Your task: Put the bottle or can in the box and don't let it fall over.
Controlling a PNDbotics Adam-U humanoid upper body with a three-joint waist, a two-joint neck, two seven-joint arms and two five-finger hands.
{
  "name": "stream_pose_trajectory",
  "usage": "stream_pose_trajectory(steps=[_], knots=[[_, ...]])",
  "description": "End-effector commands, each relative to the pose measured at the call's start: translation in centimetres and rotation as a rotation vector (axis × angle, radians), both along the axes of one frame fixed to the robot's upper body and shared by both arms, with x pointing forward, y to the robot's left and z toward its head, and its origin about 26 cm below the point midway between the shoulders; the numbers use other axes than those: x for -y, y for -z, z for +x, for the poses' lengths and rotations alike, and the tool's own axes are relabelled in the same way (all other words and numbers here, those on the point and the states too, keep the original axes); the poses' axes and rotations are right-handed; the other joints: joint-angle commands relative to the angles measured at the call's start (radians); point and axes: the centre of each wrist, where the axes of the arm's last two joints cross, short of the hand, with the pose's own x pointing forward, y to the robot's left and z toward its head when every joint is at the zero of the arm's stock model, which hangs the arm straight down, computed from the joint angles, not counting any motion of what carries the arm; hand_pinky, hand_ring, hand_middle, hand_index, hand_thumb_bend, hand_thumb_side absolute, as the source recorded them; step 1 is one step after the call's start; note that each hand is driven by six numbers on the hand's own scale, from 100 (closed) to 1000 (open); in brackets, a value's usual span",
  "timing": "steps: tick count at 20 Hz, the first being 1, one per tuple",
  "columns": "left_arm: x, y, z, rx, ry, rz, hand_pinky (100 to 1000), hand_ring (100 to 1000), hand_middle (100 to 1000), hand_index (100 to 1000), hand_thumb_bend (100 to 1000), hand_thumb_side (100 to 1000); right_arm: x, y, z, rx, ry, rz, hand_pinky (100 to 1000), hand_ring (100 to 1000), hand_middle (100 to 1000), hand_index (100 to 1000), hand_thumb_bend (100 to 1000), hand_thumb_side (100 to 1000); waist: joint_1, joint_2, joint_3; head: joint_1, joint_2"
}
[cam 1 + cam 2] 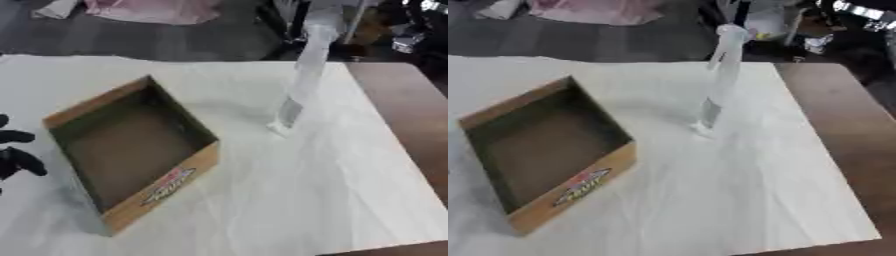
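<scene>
A tall, clear bottle [300,87] stands upright on the white cloth, to the right of the box and apart from it; its outline is blurred. The open cardboard box [166,186] lies at the left, turned at an angle, with a red and white logo on its near wall and nothing inside. My left hand [17,152] shows only as black fingers at the left edge, just left of the box, relaxed and holding nothing. My right hand is not visible in either view.
The white cloth [297,195] covers most of the table, and bare brown tabletop [411,120] runs along the right side. Dark floor and clutter [597,10] lie beyond the far edge.
</scene>
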Motion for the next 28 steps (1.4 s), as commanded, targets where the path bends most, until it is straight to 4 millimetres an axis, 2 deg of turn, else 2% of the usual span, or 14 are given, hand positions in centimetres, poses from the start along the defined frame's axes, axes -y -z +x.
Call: stream_pose_trajectory(steps=[1, 6, 12, 15, 20, 28], knots=[[0.1, -0.8, 0.0, 0.027, 0.016, 0.006, 523, 535, 670, 903, 155, 770, -0.5, -1.6, 0.1, 0.020, -0.296, -0.290, 989, 1000, 1000, 977, 273, 369, 0.000, -0.021, 0.004, -0.004, -0.021], [0.1, -0.8, 0.0, 0.028, 0.017, 0.009, 522, 534, 670, 902, 155, 771, -1.7, -1.5, 0.6, 0.030, -0.328, -0.305, 994, 1000, 1000, 979, 273, 368, -0.001, -0.018, 0.012, 0.003, -0.023], [0.1, -0.8, 0.0, 0.028, 0.017, 0.014, 522, 533, 669, 903, 154, 773, -2.1, -2.1, 0.7, 0.056, -0.339, -0.288, 1000, 1000, 1000, 996, 283, 343, -0.004, -0.014, 0.018, 0.006, -0.025], [0.1, -0.8, 0.0, 0.028, 0.018, 0.019, 522, 533, 669, 903, 154, 774, -2.1, -2.8, 0.6, 0.078, -0.340, -0.271, 1000, 1000, 1000, 990, 308, 300, -0.007, -0.012, 0.021, 0.005, -0.029], [0.1, -0.9, 0.0, 0.028, 0.018, 0.031, 521, 531, 668, 902, 153, 777, -2.4, -3.5, 0.6, 0.114, -0.359, -0.239, 1000, 1000, 1000, 990, 295, 304, -0.015, -0.003, 0.027, -0.002, -0.035], [0.1, -1.0, 0.1, 0.034, 0.009, 0.047, 520, 529, 668, 902, 153, 781, -2.7, -3.3, 0.6, 0.140, -0.407, -0.261, 1000, 1000, 1000, 985, 293, 318, -0.027, 0.016, 0.032, -0.009, -0.040]])
